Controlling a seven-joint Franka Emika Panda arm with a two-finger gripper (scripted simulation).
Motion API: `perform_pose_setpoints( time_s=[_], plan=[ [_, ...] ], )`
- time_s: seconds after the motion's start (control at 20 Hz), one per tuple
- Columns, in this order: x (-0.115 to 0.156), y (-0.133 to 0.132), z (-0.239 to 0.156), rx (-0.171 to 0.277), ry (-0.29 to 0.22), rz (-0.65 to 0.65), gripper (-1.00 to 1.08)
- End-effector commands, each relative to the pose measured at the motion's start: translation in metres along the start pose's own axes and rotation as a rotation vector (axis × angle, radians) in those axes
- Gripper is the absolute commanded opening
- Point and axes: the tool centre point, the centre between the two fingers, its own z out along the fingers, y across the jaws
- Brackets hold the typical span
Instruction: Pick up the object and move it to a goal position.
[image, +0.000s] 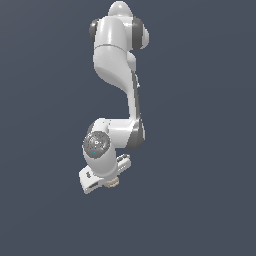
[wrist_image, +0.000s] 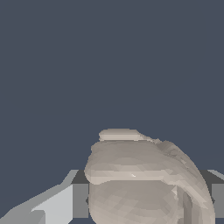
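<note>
- The object (wrist_image: 144, 183), a beige-tan rounded lump with ribbed, shell-like grooves, fills the near part of the wrist view, sitting right between the gripper's two fingers.
- In the exterior view only a small tan sliver of the object (image: 113, 183) shows, peeking out from under the white gripper body, much smaller than the gripper itself.
- The gripper (image: 111, 181) points away from the exterior camera, so its fingertips are mostly hidden behind the hand; the wrist view gives the better look.
- In the wrist view a grey finger pad (wrist_image: 80, 200) stands against one side of the lump and another grey pad (wrist_image: 217, 200) shows at the opposite side; the fingers look closed onto the object, with both pads close up to its flanks, though the exact contact on the far pad is cut off by the frame edge.
- The grooves run in curved bands across the lump's top and down one side, with a flatter pale ledge at its upper end.
- The arm (image: 116, 60) is white with dark grey joints, folded so that its upper links stand high in the exterior view and the wrist bends down toward the lower middle.
- Behind everything lies a plain, even blue-grey ground (image: 200, 150); no edge or seam marks a surface, so whether the object rests on it or is lifted cannot be told.
</note>
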Motion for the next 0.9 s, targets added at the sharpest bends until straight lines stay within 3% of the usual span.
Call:
perform_pose_setpoints(
  time_s=[0.0, 0.5, 0.85],
  plan=[
    [0.0, 0.0, 0.0, 0.0, 0.0, 0.0, -1.0],
    [0.001, -0.002, -0.002, 0.0, 0.0, 0.0, -1.0],
    [0.006, -0.019, -0.022, 0.0, 0.0, 0.0, -1.0]
  ],
)
